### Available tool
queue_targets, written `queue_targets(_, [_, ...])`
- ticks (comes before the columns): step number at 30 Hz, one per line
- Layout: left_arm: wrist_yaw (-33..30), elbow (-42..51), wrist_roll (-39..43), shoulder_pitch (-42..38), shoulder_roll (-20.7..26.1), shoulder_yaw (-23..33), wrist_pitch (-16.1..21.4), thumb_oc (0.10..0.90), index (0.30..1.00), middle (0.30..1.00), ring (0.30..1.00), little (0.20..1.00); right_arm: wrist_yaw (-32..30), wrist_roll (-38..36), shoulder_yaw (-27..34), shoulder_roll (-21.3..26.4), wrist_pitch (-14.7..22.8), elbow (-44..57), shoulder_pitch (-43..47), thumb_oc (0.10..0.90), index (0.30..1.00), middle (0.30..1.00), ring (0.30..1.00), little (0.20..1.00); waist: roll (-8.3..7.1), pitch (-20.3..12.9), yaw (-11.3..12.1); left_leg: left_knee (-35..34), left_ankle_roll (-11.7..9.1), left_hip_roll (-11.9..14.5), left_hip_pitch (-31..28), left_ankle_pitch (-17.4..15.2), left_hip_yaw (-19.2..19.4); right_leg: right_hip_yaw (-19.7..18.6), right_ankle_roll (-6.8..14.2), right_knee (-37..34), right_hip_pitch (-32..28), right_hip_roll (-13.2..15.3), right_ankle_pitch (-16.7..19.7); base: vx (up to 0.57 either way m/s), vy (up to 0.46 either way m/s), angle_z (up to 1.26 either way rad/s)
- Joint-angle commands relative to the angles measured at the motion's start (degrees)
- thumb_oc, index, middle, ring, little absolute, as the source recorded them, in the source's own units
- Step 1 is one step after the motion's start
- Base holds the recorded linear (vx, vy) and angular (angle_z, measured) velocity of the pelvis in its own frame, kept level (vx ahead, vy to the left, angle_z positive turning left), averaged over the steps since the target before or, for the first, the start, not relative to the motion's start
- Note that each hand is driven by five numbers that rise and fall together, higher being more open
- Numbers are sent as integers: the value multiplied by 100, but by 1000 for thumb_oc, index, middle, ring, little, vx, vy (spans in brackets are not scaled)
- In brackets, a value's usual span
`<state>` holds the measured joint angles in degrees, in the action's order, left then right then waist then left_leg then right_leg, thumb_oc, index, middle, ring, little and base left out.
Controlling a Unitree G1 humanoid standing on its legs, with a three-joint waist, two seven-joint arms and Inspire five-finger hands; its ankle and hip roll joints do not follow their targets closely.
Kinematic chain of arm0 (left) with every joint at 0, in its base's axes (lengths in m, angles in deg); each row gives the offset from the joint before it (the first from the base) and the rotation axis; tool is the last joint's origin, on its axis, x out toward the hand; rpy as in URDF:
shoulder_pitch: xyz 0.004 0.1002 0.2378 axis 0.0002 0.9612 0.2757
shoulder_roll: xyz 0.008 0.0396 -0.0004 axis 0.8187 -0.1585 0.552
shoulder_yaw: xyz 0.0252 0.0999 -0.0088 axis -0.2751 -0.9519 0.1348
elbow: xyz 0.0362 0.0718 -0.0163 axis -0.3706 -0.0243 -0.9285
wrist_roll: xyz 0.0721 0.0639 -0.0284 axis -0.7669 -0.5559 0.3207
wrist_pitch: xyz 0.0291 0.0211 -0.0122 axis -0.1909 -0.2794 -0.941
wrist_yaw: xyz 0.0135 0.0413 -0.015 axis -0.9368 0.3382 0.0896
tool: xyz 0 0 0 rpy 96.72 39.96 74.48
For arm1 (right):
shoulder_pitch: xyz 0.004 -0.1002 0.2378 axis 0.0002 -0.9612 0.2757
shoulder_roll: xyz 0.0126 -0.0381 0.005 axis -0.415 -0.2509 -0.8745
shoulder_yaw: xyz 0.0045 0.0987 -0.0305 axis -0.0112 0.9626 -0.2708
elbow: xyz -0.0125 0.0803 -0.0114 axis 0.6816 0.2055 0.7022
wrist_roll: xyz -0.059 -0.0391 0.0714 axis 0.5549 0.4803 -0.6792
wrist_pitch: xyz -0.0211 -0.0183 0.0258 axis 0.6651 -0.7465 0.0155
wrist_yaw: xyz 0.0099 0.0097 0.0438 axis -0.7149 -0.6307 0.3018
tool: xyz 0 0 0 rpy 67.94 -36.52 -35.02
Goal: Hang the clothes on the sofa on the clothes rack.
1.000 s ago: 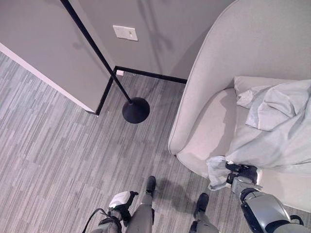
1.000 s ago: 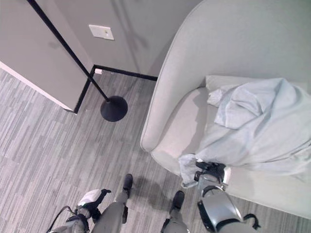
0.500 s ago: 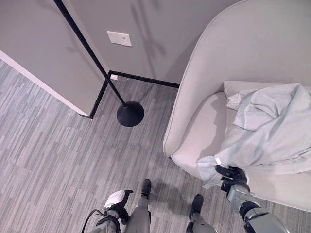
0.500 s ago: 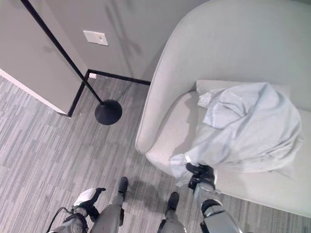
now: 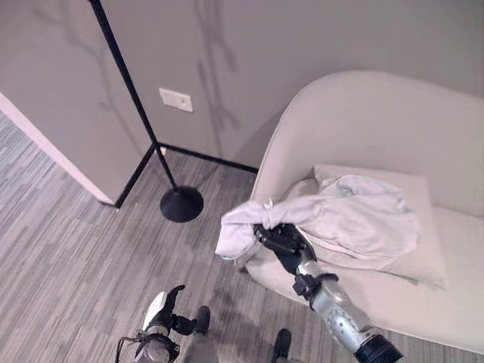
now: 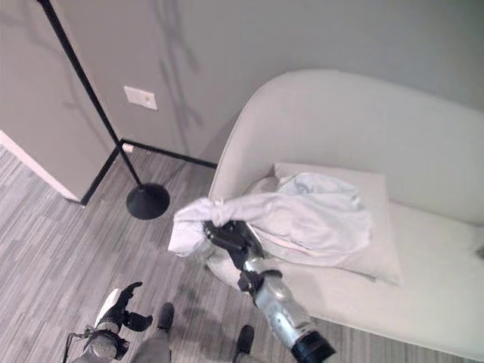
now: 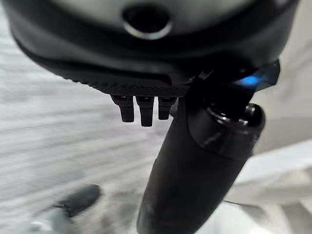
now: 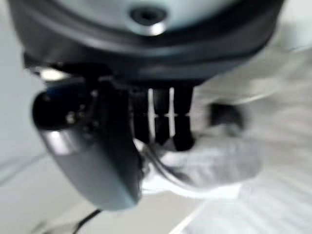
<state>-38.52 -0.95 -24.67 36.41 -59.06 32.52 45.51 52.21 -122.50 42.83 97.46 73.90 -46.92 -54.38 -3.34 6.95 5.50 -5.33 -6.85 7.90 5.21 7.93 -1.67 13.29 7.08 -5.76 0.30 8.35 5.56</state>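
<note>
One pale grey crumpled garment [image 5: 333,215] stretches from my right hand [image 5: 278,240], clamped on its near end, back over the square cushion [image 5: 412,257] of the light grey rounded sofa [image 5: 370,121], and the black pole clothes rack [image 5: 132,102] with its round base stands off to my left, well apart. From my right wrist, my fingers [image 8: 168,122] curl round a bunched fold of that cloth. From my left wrist, my left hand [image 7: 195,161] hangs low over the floor, fingers spread wide, holding nothing.
</note>
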Motion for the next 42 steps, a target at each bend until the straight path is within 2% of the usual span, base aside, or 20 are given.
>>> queue_targets(1, [124, 399, 180, -217, 127, -173, 368, 800, 900, 900, 900, 900, 170, 20, 142, 87, 515, 788, 574, 400, 300, 300, 300, 300, 123, -308, 217, 33, -120, 157, -241, -606, 11, -28, 262, 76, 23, 339, -253, 16, -34, -3])
queue_targets(5, [218, 1034, 378, -48, 258, -101, 396, 800, 900, 900, 900, 900, 45, 95, 268, 216, 616, 1176, 917, 400, 300, 300, 300, 300, 159, -422, 246, 33, -126, 177, -296, -604, 10, -29, 251, 76, -28, 312, -271, -3, -6, -1])
queue_targets(10, [102, 2089, 761, 122, 423, 127, 359, 800, 900, 900, 900, 900, -371, 112, 445, 298, 783, 1519, 1899, 400, 300, 300, 300, 300, 187, -624, 306, 33, -143, 214, -345, -580, 11, -38, 215, 76, -104, 261, -302, -2, -9, -2])
queue_targets(13, [-64, 2531, 731, 86, 493, 255, 346, 800, 900, 900, 900, 900, -670, 53, 553, 368, 883, 1468, 2641, 400, 300, 300, 300, 300, 166, -709, 323, 33, -161, 238, -392, -571, 17, -32, 193, 76, -172, 230, -322, -4, -11, 0])
queue_targets(15, [-107, 2609, 707, 62, 503, 274, 337, 800, 900, 900, 900, 900, -776, 52, 565, 382, 898, 1450, 2827, 400, 300, 300, 300, 300, 164, -735, 324, 33, -166, 249, -402, -568, 13, -38, 184, 76, -184, 221, -329, 0, 0, 0])
queue_targets(18, [-725, 2942, 321, -123, 570, 506, 335, 800, 900, 900, 900, 900, -1093, -44, 673, 523, 1072, 1670, 3354, 400, 300, 300, 300, 300, 128, -877, 294, 33, -193, 291, -441, -554, 15, -14, 142, 76, -241, 177, -343, 4, -13, 1])
queue_targets(19, [-730, 2943, 316, -124, 568, 508, 334, 800, 900, 900, 900, 900, -1095, -44, 671, 523, 1073, 1669, 3359, 400, 300, 300, 300, 300, 129, -873, 292, 33, -193, 292, -442, -554, 14, -14, 142, 76, -242, 177, -344, 0, 0, 0])
queue_targets(22, [-1499, 2993, 197, -431, 507, 682, 459, 800, 900, 900, 900, 900, -1278, -95, 602, 546, 1275, 1866, 3594, 400, 300, 300, 300, 300, 85, -956, 247, 33, -216, 318, -470, -547, 43, -13, 130, 76, -258, 160, -336, 3, -10, 0])
queue_targets(26, [-1823, 3215, 9, -588, 539, 688, 466, 800, 900, 900, 900, 900, -1344, -96, 522, 592, 1354, 2004, 3700, 400, 300, 300, 300, 300, 72, -1001, 213, 33, -219, 331, -486, -560, 64, -42, 129, 76, -242, 147, -322, 2, -7, -2])
queue_targets(32, [-2402, 3318, -723, -831, 628, 569, 180, 800, 900, 900, 900, 900, -1350, -271, 313, 472, 1486, 2275, 3711, 400, 300, 300, 300, 300, 44, -1060, 146, 33, -210, 333, -538, -598, 115, -106, 134, 76, -245, 143, -304, 9, -11, -3])
queue_targets(39, [-2237, 3476, -414, -1101, 355, 255, 335, 800, 900, 900, 900, 900, -1299, -287, 36, 271, 1507, 2466, 3787, 400, 300, 300, 300, 300, 36, -1054, 76, 33, -184, 313, -546, -607, 150, -161, 130, 76, -204, 151, -270, 1, -2, -2])
queue_targets(40, [-1952, 3600, 155, -1168, 113, 32, 505, 800, 900, 900, 900, 900, -1338, -241, -39, 125, 1485, 2476, 3831, 400, 300, 300, 300, 300, 34, -1024, 51, 33, -177, 315, -579, -628, 171, -182, 125, 76, -218, 147, -272, -2, -3, -4])
queue_targets(42, [-1614, 3640, 822, -1263, -113, -262, 599, 800, 900, 900, 900, 900, -1410, -242, -122, -3, 1497, 2457, 3905, 400, 300, 300, 300, 300, 13, -1024, 1, 33, -159, 292, -550, -610, 174, -204, 125, 76, -177, 159, -244, -5, -4, -5])
